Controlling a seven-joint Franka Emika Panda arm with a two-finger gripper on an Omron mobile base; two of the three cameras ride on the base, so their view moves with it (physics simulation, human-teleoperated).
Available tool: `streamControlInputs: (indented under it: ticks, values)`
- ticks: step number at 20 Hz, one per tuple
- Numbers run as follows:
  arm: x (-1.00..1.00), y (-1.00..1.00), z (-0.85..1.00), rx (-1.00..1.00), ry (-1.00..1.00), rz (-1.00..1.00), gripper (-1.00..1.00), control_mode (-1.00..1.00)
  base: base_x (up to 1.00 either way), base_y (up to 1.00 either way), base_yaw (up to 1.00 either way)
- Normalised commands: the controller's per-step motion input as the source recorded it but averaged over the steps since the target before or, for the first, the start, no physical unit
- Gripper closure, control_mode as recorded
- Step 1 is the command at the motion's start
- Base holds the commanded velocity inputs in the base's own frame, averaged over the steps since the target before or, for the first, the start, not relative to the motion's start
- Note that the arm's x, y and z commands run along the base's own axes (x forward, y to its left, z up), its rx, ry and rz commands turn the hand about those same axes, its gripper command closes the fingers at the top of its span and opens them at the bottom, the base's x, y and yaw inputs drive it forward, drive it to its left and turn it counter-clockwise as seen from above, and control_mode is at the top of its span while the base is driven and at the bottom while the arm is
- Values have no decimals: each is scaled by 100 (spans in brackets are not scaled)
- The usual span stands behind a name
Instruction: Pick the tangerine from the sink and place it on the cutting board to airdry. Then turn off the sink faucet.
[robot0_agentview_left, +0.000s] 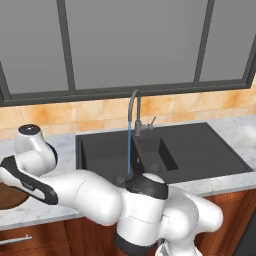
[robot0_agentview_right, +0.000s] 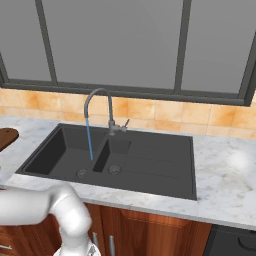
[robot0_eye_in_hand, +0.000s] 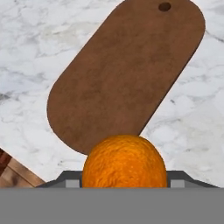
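Above the marble bench (robot0_eye_in_hand: 39, 39), end effector (robot0_eye_in_hand: 124, 183) is closed on the tangerine (robot0_eye_in_hand: 124, 164), hanging over the cutting board's (robot0_eye_in_hand: 127, 70) near rim. Risk: released here, the round fruit may roll off. Faucet (robot0_agentview_right: 97, 107) runs into the sink (robot0_agentview_right: 150, 160).

— Where's the tangerine (robot0_eye_in_hand: 124, 162)?
— Bright orange, pebbly skin, sitting right between the gripper (robot0_eye_in_hand: 124, 183) fingers, clamped tight.
— And the cutting board (robot0_eye_in_hand: 127, 74)?
— Dark brown, rounded ends, a hole near its far end — lying flat on marble just beyond the gripper.
— The sink (robot0_agentview_right: 145, 165)?
— Matte black, two basins; the sink faucet (robot0_agentview_right: 100, 112) pours a thin blue stream.
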Motion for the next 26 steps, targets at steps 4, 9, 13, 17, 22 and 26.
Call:
streamControlInputs:
  ticks: [4, 9, 13, 17, 22, 26]
  values:
    - [15, 12, -29, -1, 4, 0, 100, -100, 0, 0, 0]
    - [17, 18, -27, -2, 3, 0, 100, -100, 0, 0, 0]
    - [13, 22, -27, -3, 3, 0, 100, -100, 0, 0, 0]
    - [12, 16, -30, -2, 3, 0, 100, -100, 0, 0, 0]
    - [11, 19, -35, -1, 4, 0, 100, -100, 0, 0, 0]
    - [10, 14, -27, -1, 1, 0, 100, -100, 0, 0, 0]
